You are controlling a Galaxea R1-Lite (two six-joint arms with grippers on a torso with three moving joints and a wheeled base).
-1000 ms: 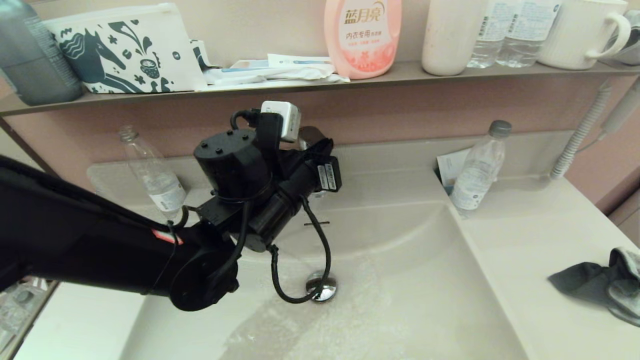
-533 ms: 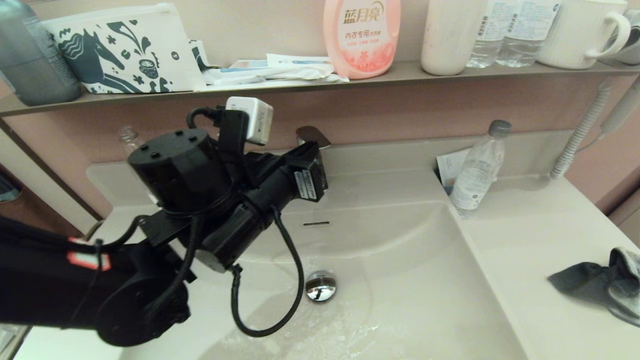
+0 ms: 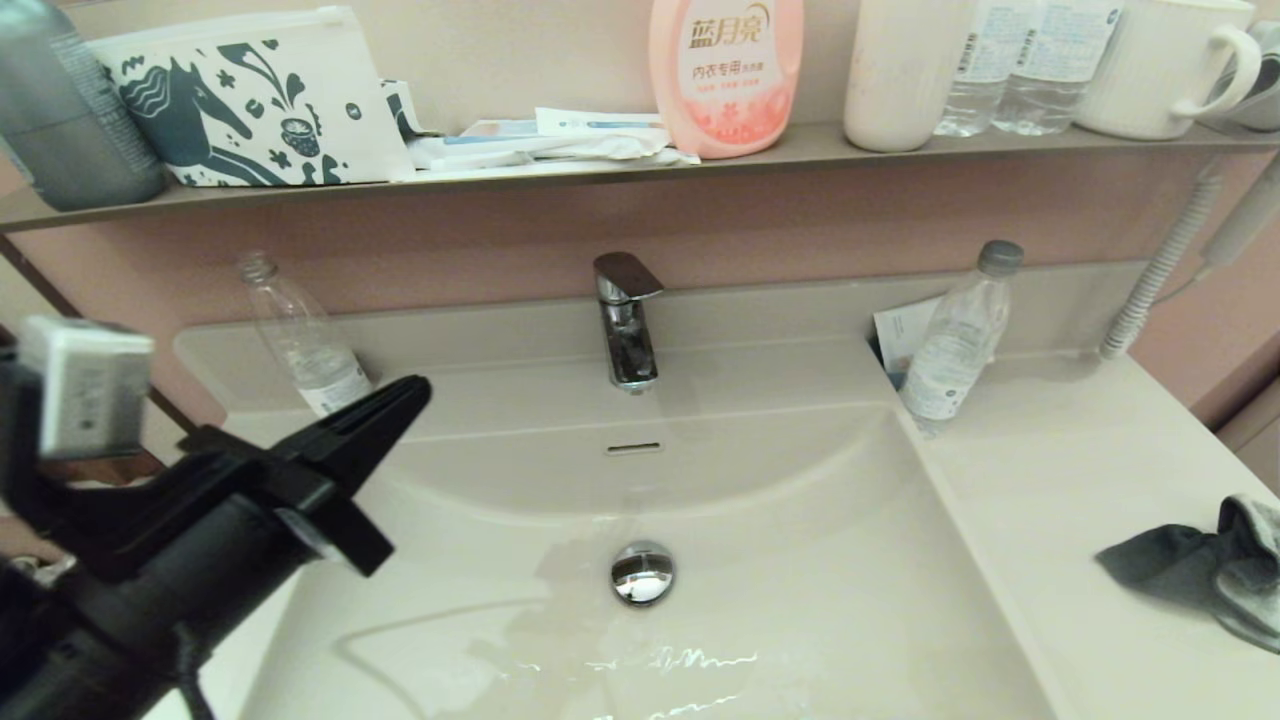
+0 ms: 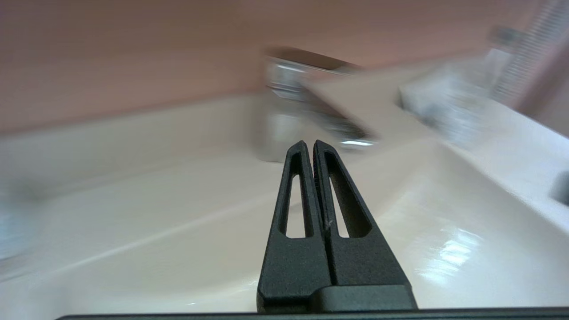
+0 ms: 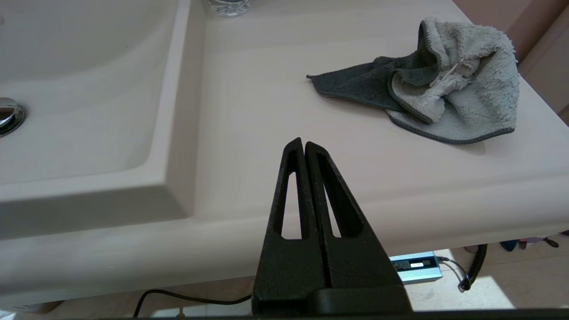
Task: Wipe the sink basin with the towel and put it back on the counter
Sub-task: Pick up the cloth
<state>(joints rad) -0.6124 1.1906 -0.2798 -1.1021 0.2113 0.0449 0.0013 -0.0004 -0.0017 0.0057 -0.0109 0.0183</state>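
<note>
The off-white sink basin (image 3: 800, 560) holds a film of water round its chrome drain plug (image 3: 642, 573), below the overflow slot (image 3: 633, 448). The towel (image 3: 1205, 570) lies crumpled on the counter (image 3: 1060, 480) at the right edge, dark face and pale fluffy face both showing; it also appears in the right wrist view as the towel (image 5: 435, 98). My left gripper (image 3: 415, 388) is shut and empty at the basin's left rim, pointing toward the faucet. My right gripper (image 5: 303, 143) is shut and empty, hovering off the counter's front edge, well short of the towel.
A chrome faucet (image 3: 625, 315) stands behind the basin. Clear plastic bottles stand at the back left (image 3: 300, 350) and back right (image 3: 955, 340). The wall shelf (image 3: 600, 165) carries a horse-print pouch, a pink detergent bottle, cups and bottles. A hose (image 3: 1160, 270) hangs at the right.
My left arm has pulled back from over the basin near the faucet to the lower left, uncovering the faucet and drain. The towel has not moved.
</note>
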